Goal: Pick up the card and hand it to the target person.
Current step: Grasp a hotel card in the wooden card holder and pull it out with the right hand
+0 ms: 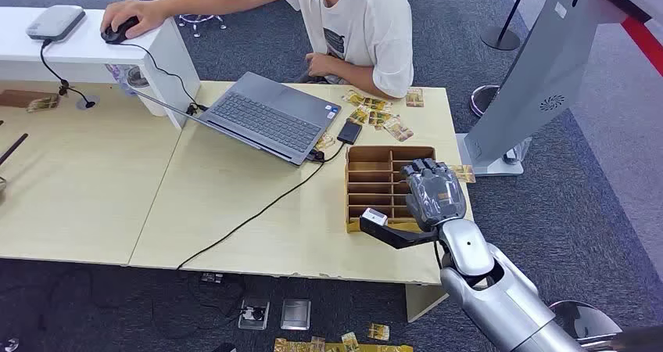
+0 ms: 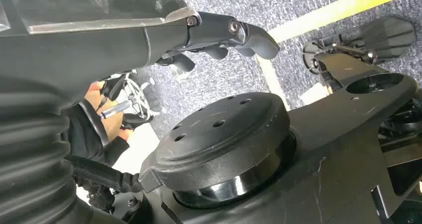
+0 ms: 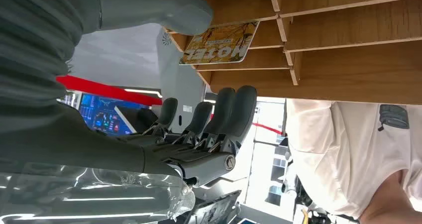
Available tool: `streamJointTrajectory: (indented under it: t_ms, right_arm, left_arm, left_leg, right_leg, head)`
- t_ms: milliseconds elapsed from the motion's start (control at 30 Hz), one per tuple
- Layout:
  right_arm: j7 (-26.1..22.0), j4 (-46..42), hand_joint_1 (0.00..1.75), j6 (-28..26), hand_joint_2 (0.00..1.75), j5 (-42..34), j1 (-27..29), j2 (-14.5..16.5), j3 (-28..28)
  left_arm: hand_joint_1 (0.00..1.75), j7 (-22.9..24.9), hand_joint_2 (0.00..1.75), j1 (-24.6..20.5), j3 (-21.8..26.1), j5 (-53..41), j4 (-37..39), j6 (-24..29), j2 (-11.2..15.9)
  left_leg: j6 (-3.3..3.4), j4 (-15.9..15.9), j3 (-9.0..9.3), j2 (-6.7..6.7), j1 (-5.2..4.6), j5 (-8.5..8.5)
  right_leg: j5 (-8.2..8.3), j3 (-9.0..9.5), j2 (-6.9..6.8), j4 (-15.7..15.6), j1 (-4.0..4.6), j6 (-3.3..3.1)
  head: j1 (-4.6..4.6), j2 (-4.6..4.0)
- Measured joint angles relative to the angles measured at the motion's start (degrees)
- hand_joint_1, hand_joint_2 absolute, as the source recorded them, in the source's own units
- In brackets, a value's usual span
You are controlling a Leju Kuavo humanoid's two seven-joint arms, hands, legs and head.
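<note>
The light wooden table [image 1: 234, 211] took up most of the head view, with a second table butted against it on the left and a white raised shelf [image 1: 86, 47] at the far left corner. A person [image 1: 356, 23] in a white T-shirt sat at the far side, one hand on a black mouse [image 1: 119, 31] on that shelf. A tilted grey kiosk panel [image 1: 547, 70] stood on the carpet to the right of the table.

An open grey laptop [image 1: 270, 117] lay near the middle of the far edge, a black cable running from it across the tabletop. Just to its right stood the brown wooden card rack [image 1: 375, 181], divided into slots.

The robot's silver right arm came in from the lower right, and the right hand [image 1: 432, 192] hovered over the near right part of the rack. In the right wrist view its dark fingers [image 3: 234, 109] were extended side by side and the thumb [image 3: 149, 7] stood apart from them, with nothing between them, so the hand was open. The left hand [image 2: 219, 40] hung beside the robot's body; its fingers looked loosely curled with nothing in them, though the angle was too poor to say whether it was open or closed.

The card [image 3: 219, 42], yellow with "HOTEL" printed on it, lay in a rack slot just beside the thumb, not touched by it. More cards [image 1: 379, 111] lay loose on the table beyond the rack.
</note>
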Motion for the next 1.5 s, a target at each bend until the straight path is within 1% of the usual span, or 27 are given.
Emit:
streamJointTrajectory:
  t_ms: [233,633,867,1000,1500]
  right_arm:
    - [-0.5,0.7,0.82,-0.3,1.75,0.8,-0.1,0.8,0.0]
    - [-1.4,2.5,0.79,-1.3,1.75,1.7,-0.9,3.2,0.0]
    - [-1.5,4.4,0.81,-1.7,1.75,1.7,-1.6,4.2,0.1]
    - [-1.6,5.4,0.83,-1.8,1.75,1.9,-1.8,4.5,0.1]
    - [-1.8,7.5,0.76,-1.7,1.75,5.1,-2.8,5.4,0.1]
  left_arm:
    - [0.00,-0.1,1.75,0.0,0.0,0.0,0.0,0.0,0.0]
    - [0.00,-0.1,1.75,0.0,0.0,0.0,0.0,0.0,0.0]
    - [0.00,-0.1,1.75,0.0,0.0,0.0,0.0,0.0,0.0]
    - [0.00,-0.1,1.75,0.0,0.0,-0.3,0.1,0.0,0.0]
    - [0.00,0.1,1.75,0.0,0.0,-0.5,0.1,0.0,0.0]
  left_leg:
    - [0.00,0.0,0.00,0.00,0.00,0.00]
    - [0.00,0.0,-0.01,0.00,0.00,0.00]
    - [0.00,0.0,-0.02,0.00,0.00,0.00]
    - [0.00,0.0,-0.02,-0.01,0.00,0.00]
    - [0.00,0.0,-0.01,0.00,0.00,0.00]
  right_leg:
    - [0.00,0.00,0.00,0.0,0.00,0.00]
    - [0.00,0.00,0.00,0.0,0.00,0.00]
    - [0.00,-0.01,0.00,0.0,0.00,0.00]
    - [0.00,-0.01,-0.01,0.0,0.00,0.00]
    - [0.00,0.00,0.00,0.0,0.00,0.00]
  head:
    - [0.01,0.00]
    - [0.02,0.00]
    - [-0.01,0.00]
    - [0.01,0.00]
    - [-0.01,0.00]
